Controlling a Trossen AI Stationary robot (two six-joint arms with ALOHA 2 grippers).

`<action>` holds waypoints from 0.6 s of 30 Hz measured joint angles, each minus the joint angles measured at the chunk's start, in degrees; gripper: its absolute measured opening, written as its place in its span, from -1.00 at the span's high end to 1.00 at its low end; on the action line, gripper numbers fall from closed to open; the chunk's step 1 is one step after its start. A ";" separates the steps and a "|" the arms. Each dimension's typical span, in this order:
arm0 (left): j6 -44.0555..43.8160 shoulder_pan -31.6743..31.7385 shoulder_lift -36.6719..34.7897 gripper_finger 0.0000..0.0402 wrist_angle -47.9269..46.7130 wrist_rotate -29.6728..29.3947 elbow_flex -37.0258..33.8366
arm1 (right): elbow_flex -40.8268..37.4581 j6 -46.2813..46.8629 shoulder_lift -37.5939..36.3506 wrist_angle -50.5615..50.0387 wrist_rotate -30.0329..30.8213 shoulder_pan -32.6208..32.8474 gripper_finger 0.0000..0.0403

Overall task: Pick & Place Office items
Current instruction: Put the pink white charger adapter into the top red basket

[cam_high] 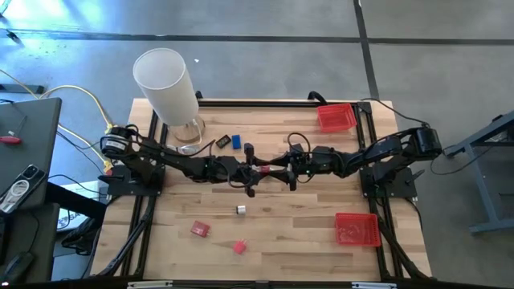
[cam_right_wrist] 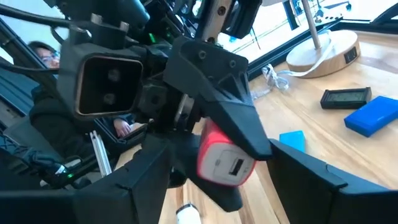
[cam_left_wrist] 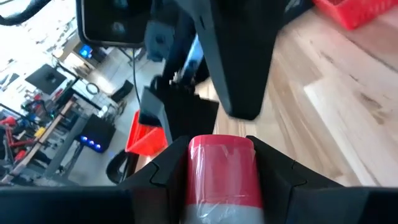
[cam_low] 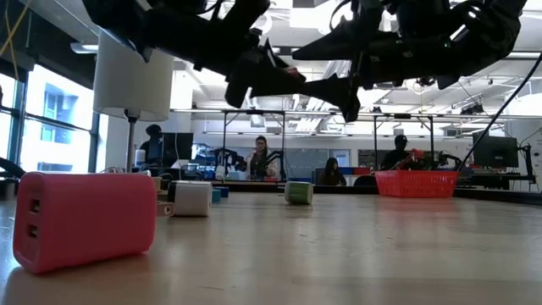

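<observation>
Red charger (cam_right_wrist: 221,158) pinched in left fingers (cam_left_wrist: 155,171), long axis toward spread right fingers (cam_right_wrist: 298,168).

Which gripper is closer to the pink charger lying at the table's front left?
Left. The left gripper hangs mid-table, inboard of the pink charger; the right gripper meets it there from the far side.

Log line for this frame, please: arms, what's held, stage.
left gripper: shut on red-and-white item, mid-table, raised | right gripper: open, facing it, close | stage: handover looks pending
</observation>
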 joint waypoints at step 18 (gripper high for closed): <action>0.15 1.76 2.43 0.36 1.88 1.34 2.58 | 0.04 -0.35 0.00 -0.39 0.10 -0.02 -0.23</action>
